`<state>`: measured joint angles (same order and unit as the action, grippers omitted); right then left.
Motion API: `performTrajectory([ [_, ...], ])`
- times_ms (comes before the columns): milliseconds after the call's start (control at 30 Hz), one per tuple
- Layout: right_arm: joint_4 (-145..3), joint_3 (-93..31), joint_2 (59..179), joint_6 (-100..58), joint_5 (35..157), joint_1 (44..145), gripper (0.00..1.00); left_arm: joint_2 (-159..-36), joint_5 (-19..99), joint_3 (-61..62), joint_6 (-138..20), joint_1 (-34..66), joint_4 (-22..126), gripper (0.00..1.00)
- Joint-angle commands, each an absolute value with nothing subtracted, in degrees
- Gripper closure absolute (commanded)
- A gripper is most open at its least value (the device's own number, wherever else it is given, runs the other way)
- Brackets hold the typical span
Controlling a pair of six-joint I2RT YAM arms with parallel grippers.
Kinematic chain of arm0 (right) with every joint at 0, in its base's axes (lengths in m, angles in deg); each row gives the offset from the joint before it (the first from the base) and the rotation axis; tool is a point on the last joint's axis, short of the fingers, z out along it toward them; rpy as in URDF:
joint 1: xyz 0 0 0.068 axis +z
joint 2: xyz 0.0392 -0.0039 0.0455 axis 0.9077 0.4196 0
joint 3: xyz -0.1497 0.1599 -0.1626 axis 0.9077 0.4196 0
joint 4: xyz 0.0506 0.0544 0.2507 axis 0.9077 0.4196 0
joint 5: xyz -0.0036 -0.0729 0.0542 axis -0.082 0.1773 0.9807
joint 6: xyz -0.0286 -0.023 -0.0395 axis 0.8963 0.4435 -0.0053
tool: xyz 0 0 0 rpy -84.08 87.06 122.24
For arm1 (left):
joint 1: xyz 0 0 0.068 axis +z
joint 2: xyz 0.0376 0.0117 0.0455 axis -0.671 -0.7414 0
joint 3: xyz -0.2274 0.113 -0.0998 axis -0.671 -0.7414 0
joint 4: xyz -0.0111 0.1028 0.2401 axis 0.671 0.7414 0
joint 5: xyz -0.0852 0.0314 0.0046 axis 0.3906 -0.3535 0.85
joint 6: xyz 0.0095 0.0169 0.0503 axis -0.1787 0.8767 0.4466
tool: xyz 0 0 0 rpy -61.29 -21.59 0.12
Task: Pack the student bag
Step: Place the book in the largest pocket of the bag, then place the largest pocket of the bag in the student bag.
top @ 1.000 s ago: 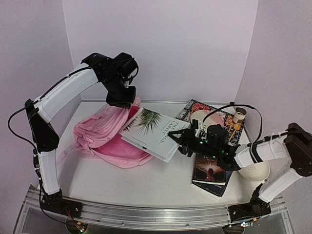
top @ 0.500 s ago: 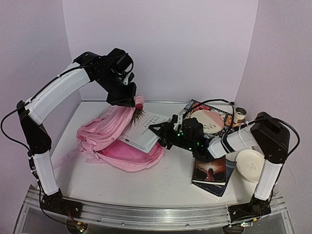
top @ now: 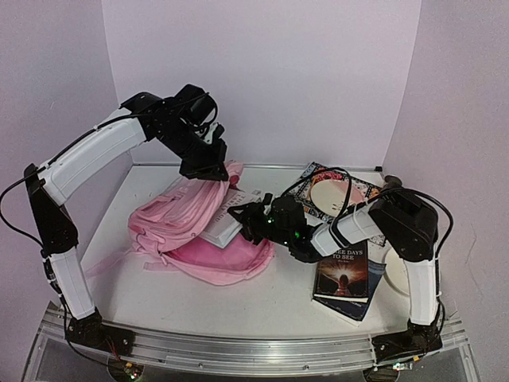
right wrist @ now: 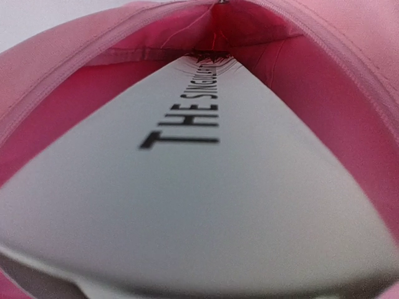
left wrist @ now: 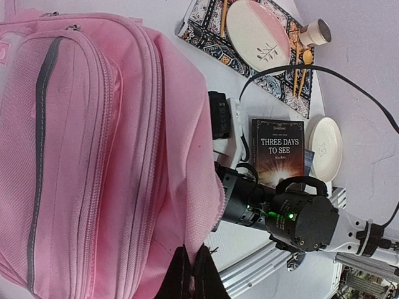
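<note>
The pale-pink student bag [top: 179, 219] lies on its side at the table's left, its mouth facing right. My left gripper [top: 208, 169] is shut on the bag's upper flap and holds it raised; the left wrist view shows its fingers [left wrist: 190, 274] pinching pink fabric of the bag [left wrist: 93, 156]. My right gripper [top: 245, 223] is at the bag's mouth, shut on a white book [top: 223, 229] that is mostly inside. In the right wrist view the white book [right wrist: 199, 205] fills the frame, with the pink lining [right wrist: 324, 93] around it; my own fingers are hidden there.
A dark book titled "Three Days to See" [top: 343, 274] lies right of the bag. Behind it a patterned mat [top: 314, 173] carries a pale plate [left wrist: 255, 37], wooden spoons [left wrist: 302, 59] and a small cup [left wrist: 315, 31]. A white dish [left wrist: 325, 146] sits far right.
My right gripper has moved left with the white book, sliding it from the open table into the bag's mouth. My left gripper has kept hold of the raised flap.
</note>
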<state>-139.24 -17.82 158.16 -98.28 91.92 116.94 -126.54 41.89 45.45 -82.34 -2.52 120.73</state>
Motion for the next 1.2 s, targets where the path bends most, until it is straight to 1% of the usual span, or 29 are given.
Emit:
performTrajectory([
  [0, -140.42, -24.80, 160.13, -97.54, 89.62, 117.41, 0.56, -120.84, 44.64, 44.26, -83.27, -2.85, 112.14, 1.00],
  [100, -135.27, -28.47, 161.18, -95.68, 91.53, 117.57, 0.47, -120.38, 43.67, 42.63, -83.05, -2.85, 111.49, 1.00],
  [233, -130.05, -28.64, 160.31, -94.07, 92.44, 117.97, 0.36, -119.39, 41.55, 40.85, -82.74, -2.74, 110.69, 1.00],
  [367, -124.36, -27.93, 158.12, -92.58, 94.70, 118.42, 0.30, -118.55, 38.39, 39.53, -82.32, -2.60, 110.51, 1.00],
  [433, -120.05, -28.47, 156.82, -90.69, 95.87, 118.98, 0.03, -118.38, 37.58, 39.00, -82.18, -2.45, 110.54, 1.00],
  [500, -116.61, -28.76, 155.57, -89.01, 96.68, 119.46, 0.02, -118.36, 36.96, 38.65, -81.92, -2.33, 110.46, 1.00],
  [800, -98.46, -27.77, 146.05, -79.65, 95.63, 120.28, 0.02, -118.09, 33.75, 34.70, -80.26, -1.52, 110.24, 1.00],
  [967, -92.35, -25.06, 141.71, -75.12, 96.01, 120.23, 0.02, -117.44, 33.10, 31.19, -79.58, -1.15, 109.44, 1.00],
  [1167, -81.47, -21.54, 134.24, -69.45, 91.32, 120.16, 0.02, -115.91, 33.44, 24.33, -78.92, -1.01, 106.79, 1.00],
])
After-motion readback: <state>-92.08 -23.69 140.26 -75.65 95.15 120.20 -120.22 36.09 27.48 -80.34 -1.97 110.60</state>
